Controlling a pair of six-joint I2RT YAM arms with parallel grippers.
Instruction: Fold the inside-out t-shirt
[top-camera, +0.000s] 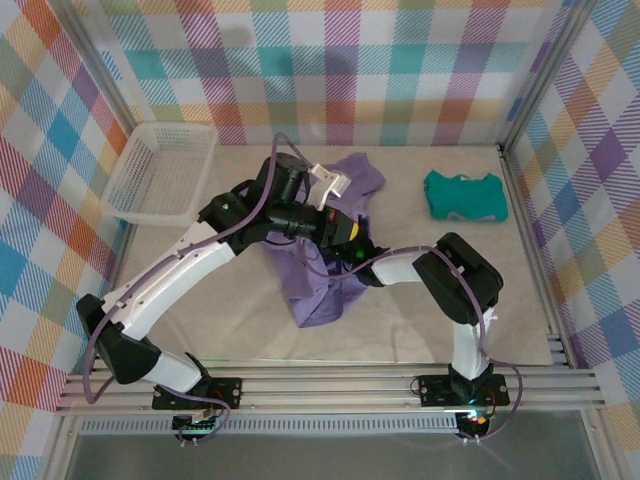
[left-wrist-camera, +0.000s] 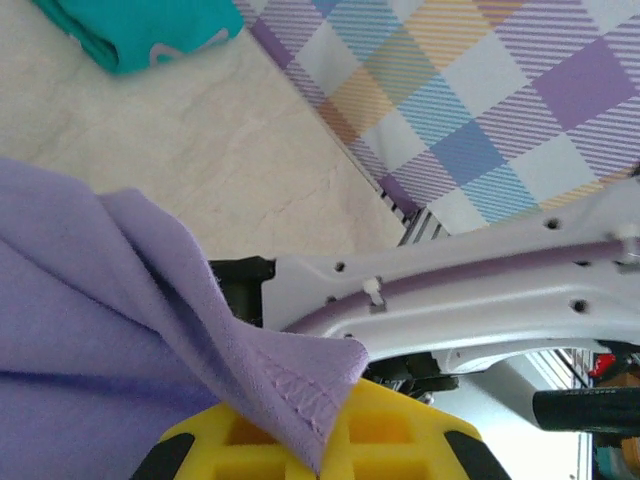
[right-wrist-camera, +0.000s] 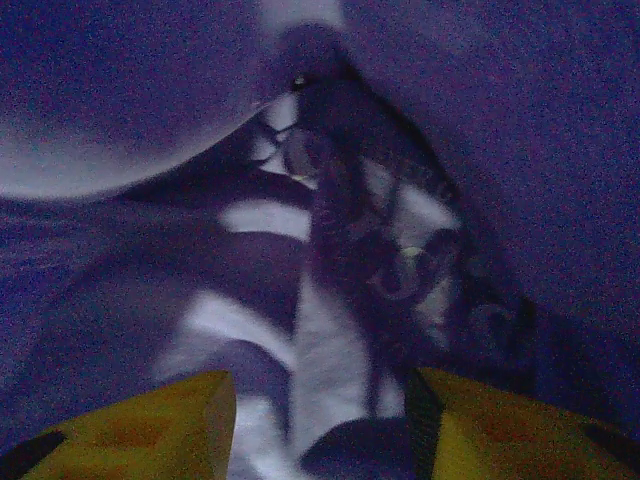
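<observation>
The inside-out t-shirt, lavender-purple, hangs bunched in mid-table between both arms, with one part spread toward the back. My left gripper holds it lifted. In the left wrist view a stitched hem corner of the t-shirt is pinched between the yellow fingers, so the left gripper is shut on the fabric. My right arm reaches left into the cloth. The right wrist view is dark, with purple t-shirt fabric all around, and the right gripper has its yellow fingers apart.
A smaller teal folded garment lies at the back right, and its edge appears in the left wrist view. A white mesh basket stands at the back left. Plaid walls enclose the table on three sides.
</observation>
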